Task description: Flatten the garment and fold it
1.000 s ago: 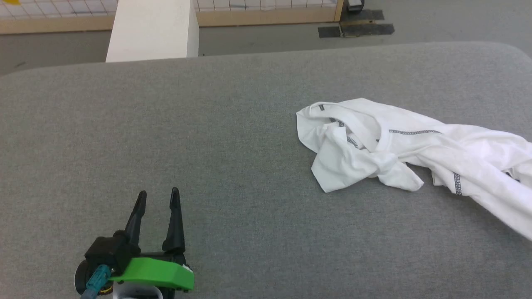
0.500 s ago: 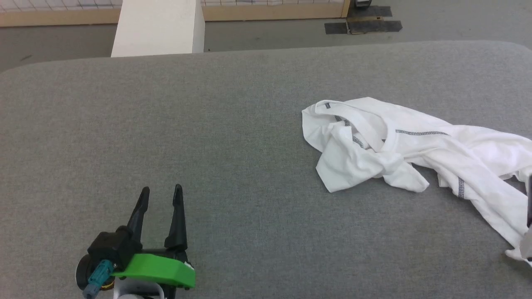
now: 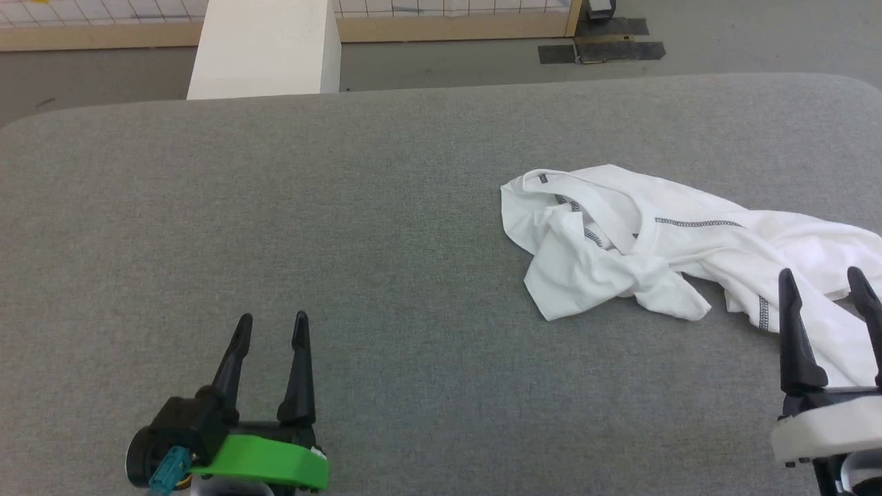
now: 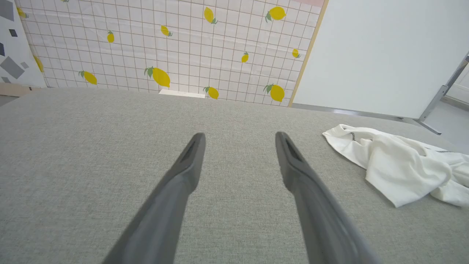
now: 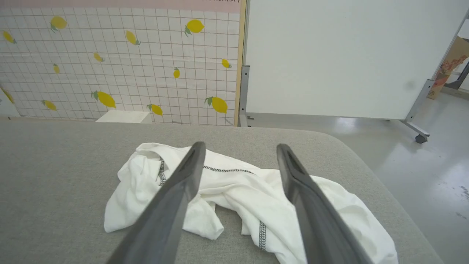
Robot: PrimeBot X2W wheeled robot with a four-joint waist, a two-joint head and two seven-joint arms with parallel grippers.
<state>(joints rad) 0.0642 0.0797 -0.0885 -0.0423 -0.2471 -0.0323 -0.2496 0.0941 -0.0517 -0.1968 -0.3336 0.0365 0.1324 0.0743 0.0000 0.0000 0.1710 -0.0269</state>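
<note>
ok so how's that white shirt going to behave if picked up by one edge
Probably floppy: the shirt lies crumpled in soft folds on the grey table, so it would likely drape and hang. It looks thin and light, so pushing may just bunch it.

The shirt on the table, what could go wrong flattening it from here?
The garment is bunched and twisted, so the open right gripper may pinch several layers and tighten the tangle. It lies near the right edge of the table, so a pull that way could drag it off. The open left gripper is far away; a one-armed pull might only slide it.
</note>
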